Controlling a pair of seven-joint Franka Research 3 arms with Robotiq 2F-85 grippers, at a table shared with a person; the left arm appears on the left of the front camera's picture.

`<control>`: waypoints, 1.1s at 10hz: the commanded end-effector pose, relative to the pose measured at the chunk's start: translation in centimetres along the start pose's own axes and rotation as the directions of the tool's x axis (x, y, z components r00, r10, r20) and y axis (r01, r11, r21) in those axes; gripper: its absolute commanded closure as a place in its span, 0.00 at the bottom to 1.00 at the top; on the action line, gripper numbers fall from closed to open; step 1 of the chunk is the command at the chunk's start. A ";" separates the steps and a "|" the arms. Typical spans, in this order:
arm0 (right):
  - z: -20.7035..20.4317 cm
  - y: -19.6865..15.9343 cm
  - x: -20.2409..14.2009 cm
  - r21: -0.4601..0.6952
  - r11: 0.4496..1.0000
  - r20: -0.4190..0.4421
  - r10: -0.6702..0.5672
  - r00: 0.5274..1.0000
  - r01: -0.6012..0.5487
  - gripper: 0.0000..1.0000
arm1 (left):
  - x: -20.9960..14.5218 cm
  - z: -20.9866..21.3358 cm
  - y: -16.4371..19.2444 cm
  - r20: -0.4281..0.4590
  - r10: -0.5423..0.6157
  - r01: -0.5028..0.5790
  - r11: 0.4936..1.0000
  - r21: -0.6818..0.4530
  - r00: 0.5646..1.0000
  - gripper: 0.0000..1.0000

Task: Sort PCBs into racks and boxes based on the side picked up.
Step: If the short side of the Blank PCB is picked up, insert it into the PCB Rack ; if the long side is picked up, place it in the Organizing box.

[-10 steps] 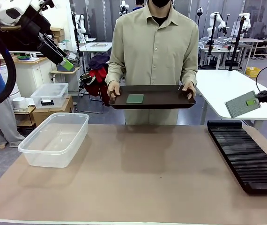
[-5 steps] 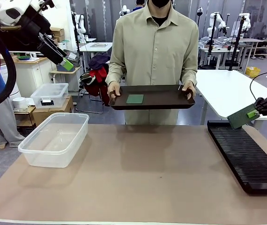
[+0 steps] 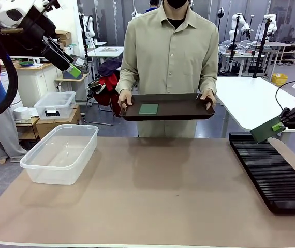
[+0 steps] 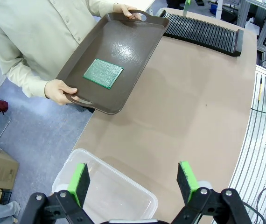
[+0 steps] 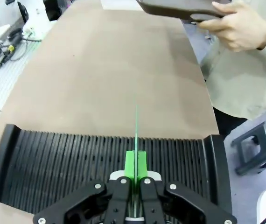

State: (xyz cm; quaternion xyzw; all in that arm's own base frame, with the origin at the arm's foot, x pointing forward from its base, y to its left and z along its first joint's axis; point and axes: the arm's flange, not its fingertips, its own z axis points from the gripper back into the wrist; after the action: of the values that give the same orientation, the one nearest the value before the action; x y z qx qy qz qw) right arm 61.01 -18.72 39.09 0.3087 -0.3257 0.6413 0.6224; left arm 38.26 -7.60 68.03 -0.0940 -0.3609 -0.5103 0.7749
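Observation:
My right gripper (image 3: pixel 279 126) is shut on a green PCB (image 3: pixel 265 130), holding it above the far end of the black rack (image 3: pixel 269 170) at the table's right. In the right wrist view that PCB (image 5: pixel 136 135) shows edge-on, clamped between the green pads (image 5: pixel 130 165) over the rack's slots (image 5: pixel 77 158). A second PCB (image 3: pixel 149 108) lies flat on the dark brown tray (image 3: pixel 183 107) that the person holds at the far side. My left gripper (image 3: pixel 75 67) hangs high at the upper left, open with nothing between its fingers (image 4: pixel 80 182), above the clear box (image 3: pixel 60 152).
The person's hands (image 3: pixel 125 98) grip both tray handles. A smaller lidded clear box (image 3: pixel 55 105) stands on cardboard beyond the table's left. A white table (image 3: pixel 251 101) stands behind the rack. The brown tabletop (image 3: pixel 152 191) lies bare between box and rack.
My right gripper came down and turned the PCB to a new slant over the rack's far end. The left arm and the person's tray have stayed put.

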 end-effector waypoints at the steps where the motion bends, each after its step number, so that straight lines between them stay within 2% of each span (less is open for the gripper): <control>1: -1.9 -0.1 -1.5 -0.034 0.997 -0.032 0.073 0.997 -0.074 0.98 | -0.1 -0.1 0.0 -0.009 0.001 -0.001 1.000 0.005 1.000 0.00; 6: -3.8 -0.7 -3.0 -0.039 0.982 -0.086 0.179 0.980 -0.183 0.98 | -0.1 -0.1 0.0 -0.009 0.001 -0.001 1.000 0.005 1.000 0.00; 8: -3.2 -1.2 -3.0 -0.035 0.988 -0.053 0.150 0.987 -0.152 0.98 | -0.1 -0.1 0.0 -0.009 0.001 -0.001 1.000 0.005 1.000 0.00; 11: -3.2 -1.2 -3.0 -0.035 0.988 -0.053 0.150 0.987 -0.152 0.98 | -0.1 -0.1 0.0 -0.009 0.001 -0.001 1.000 0.005 1.000 0.00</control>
State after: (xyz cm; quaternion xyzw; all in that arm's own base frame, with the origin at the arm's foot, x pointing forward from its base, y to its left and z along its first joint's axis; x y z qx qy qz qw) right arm 62.35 -18.07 34.62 0.2530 -0.3457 0.6871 0.5868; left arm 38.26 -7.60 68.03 -0.0940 -0.3609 -0.5103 0.7749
